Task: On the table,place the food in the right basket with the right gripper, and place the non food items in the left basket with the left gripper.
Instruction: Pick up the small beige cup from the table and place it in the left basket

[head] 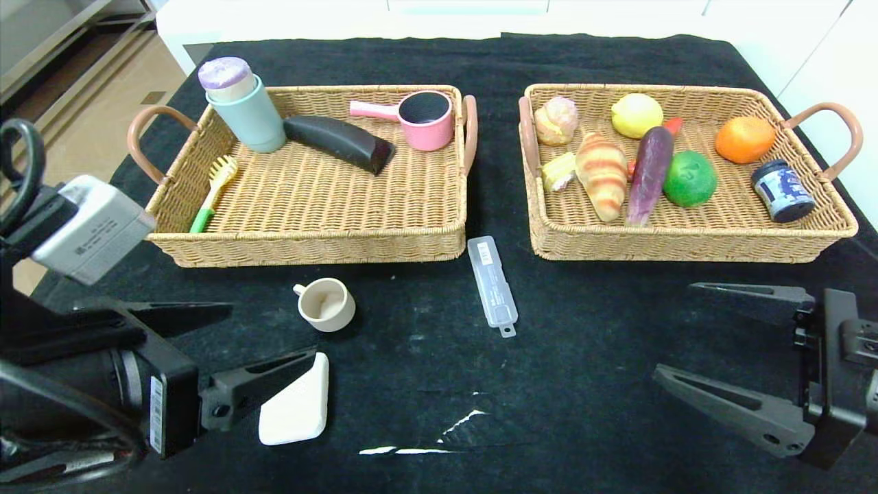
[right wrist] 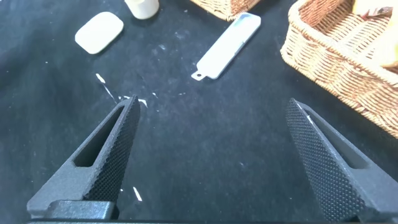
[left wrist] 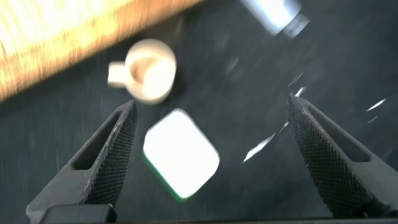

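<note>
The flat white rounded-square block point(head: 295, 405) lies on the black tablecloth point(head: 583, 384) in front of the left wicker basket point(head: 309, 243), near the small beige cup point(head: 326, 304). One finger of the left gripper point(head: 230, 350) hides a part of its left edge, and the fingers stand wide apart. In the left wrist view the block point(left wrist: 181, 154) lies between the two fingers point(left wrist: 112, 152), blurred. The clear long plastic case point(head: 492, 283) lies between the baskets. The right gripper point(head: 727, 343) hovers in front of the right wicker basket point(head: 686, 243), fingers wide, holding nothing. Its arm is cut off at the edge.
</note>
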{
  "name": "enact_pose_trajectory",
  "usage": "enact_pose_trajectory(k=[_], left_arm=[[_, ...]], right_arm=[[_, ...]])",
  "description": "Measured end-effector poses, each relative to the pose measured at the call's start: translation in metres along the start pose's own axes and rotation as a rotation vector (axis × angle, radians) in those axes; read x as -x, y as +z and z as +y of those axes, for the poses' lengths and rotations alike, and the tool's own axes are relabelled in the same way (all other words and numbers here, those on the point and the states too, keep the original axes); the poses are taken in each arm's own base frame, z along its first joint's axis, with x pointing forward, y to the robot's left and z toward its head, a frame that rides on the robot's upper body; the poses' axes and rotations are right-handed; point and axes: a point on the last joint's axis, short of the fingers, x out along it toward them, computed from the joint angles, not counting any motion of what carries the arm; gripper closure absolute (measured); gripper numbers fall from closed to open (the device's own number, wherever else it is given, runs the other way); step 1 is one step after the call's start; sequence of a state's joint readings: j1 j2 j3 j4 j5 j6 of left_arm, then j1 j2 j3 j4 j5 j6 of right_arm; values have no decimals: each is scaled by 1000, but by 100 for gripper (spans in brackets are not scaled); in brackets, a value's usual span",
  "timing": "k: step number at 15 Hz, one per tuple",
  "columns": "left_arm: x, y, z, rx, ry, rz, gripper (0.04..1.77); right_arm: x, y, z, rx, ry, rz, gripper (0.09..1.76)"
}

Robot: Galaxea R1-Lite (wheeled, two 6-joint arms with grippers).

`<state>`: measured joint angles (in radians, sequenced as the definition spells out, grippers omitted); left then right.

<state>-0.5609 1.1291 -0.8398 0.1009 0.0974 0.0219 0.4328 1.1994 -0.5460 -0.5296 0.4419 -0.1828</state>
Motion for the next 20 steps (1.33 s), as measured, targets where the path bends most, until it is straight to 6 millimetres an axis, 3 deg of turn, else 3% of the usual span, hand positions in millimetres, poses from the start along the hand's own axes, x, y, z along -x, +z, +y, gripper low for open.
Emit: enact_pose_trajectory(k=[7, 15, 20], left_arm=[[-25, 1, 20, 104, 157, 143, 9], [-71, 12, 52, 242, 285, 201, 9], [-85, 17, 57, 253, 293, 205, 9]], right_arm=[[7, 4, 9, 16, 24, -28, 15], [10, 6, 9, 21, 15, -38, 15], [11, 7, 8, 22, 9, -41, 15]])
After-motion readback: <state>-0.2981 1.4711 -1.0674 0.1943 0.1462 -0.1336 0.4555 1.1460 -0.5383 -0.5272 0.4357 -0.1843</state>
